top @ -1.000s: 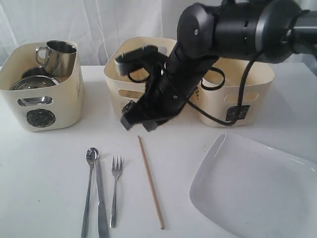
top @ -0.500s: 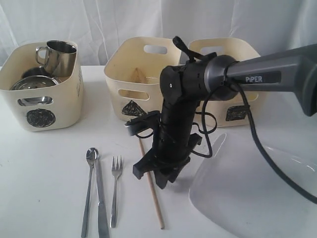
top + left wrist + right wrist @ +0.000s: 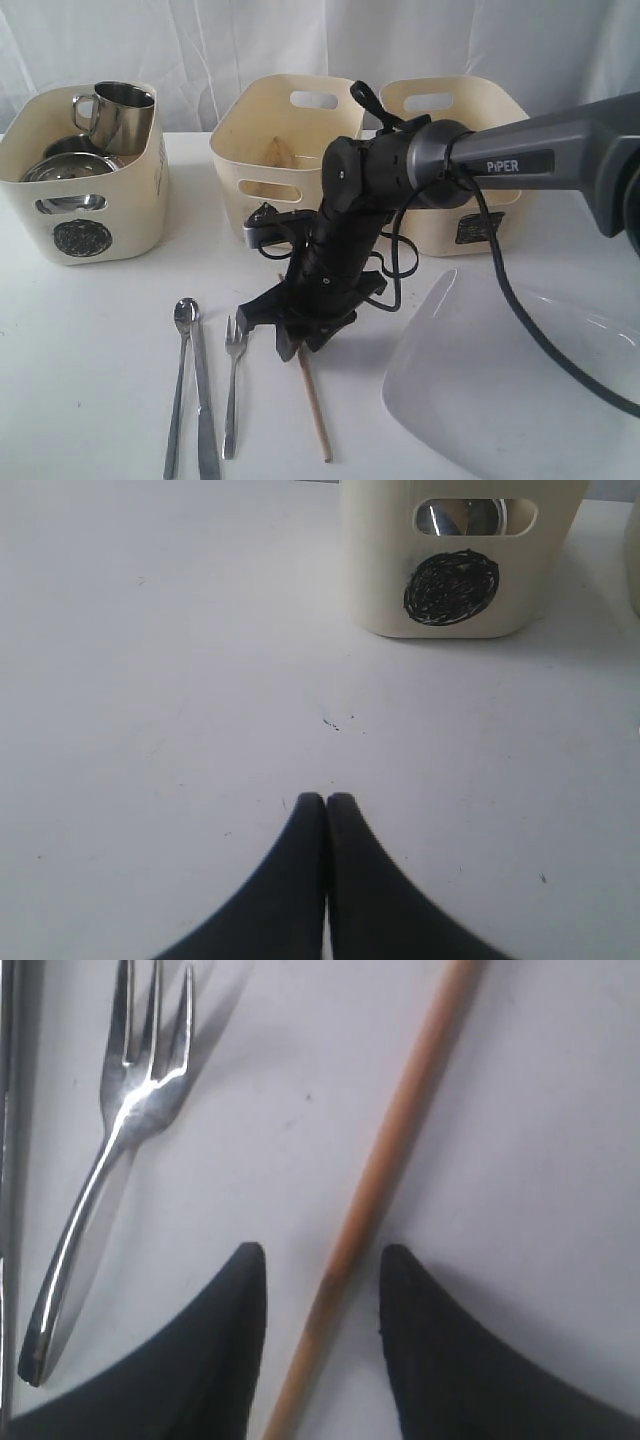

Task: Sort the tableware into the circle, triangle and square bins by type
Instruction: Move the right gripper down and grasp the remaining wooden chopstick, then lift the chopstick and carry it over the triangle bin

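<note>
Wooden chopstick (image 3: 380, 1170) lies flat on the white table (image 3: 90, 340), between the fork (image 3: 130, 1110) and the large white plate (image 3: 520, 390), touching neither. Right gripper (image 3: 322, 1252) is down over it with jaws parted, one fingertip on each side of the stick and a gap on both sides, so nothing is gripped. Cannot tell whether the tips reach the table surface. Left gripper (image 3: 325, 800) is closed tight and empty, low over bare table, facing the circle bin (image 3: 460, 610). That bin holds a steel mug (image 3: 120, 110) and other round steel ware. A wooden tip shows inside the triangle bin (image 3: 240, 160), probably the second chopstick. The contents of the square bin (image 3: 470, 200) are not visible. Spoon (image 3: 185, 315) and knife (image 3: 205, 420) lie side by side just left of the fork. Judged step: pickup of the chopstick, likely bound for the triangle bin. The next move calls for tips at table level and the stick centred before closing. The stick is thin and round and may roll or slip out. A grip away from its middle could let it tilt on the lift.
</note>
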You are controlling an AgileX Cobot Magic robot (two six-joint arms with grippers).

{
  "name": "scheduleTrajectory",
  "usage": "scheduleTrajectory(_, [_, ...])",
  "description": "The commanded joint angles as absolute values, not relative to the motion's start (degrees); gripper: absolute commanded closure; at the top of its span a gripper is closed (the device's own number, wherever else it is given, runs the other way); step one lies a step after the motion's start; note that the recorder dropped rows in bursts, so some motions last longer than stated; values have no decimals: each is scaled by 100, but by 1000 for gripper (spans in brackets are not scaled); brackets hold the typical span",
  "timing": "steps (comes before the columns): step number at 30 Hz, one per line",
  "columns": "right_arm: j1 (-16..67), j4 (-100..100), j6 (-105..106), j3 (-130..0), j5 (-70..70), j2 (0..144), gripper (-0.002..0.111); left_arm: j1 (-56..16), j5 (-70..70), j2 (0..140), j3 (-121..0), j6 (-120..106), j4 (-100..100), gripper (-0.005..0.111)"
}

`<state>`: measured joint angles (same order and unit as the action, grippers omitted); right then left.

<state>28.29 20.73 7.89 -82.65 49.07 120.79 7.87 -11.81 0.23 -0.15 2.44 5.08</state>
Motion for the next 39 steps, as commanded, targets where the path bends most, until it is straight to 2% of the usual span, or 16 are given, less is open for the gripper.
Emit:
scheduleTrajectory(1, [2892,2108,738,-8274,4909,12085,69,786,-1154,0,0,267,543,107])
scheduleTrajectory(8, [2969,2098,716,-8274,4896,12377,70,786,-1154,0,0,267,543,107])
scheduleTrajectory(11, [2969,1912,428,-8274,5022,12462,73,786,-1154,0,0,267,543,107])
scheduleTrajectory(19, [2969,1080,-67,-8274,5105,12505,108,786,-1154,0,0,267,543,107])
scheduleTrajectory(29, [3096,1069,40,-8274,5752,12001,108,786,-1154,0,0,267,543,107])
scheduleTrajectory(39, [3160,1665,552,-8274,5489,10940,108,786,-1154,0,0,267,543,107])
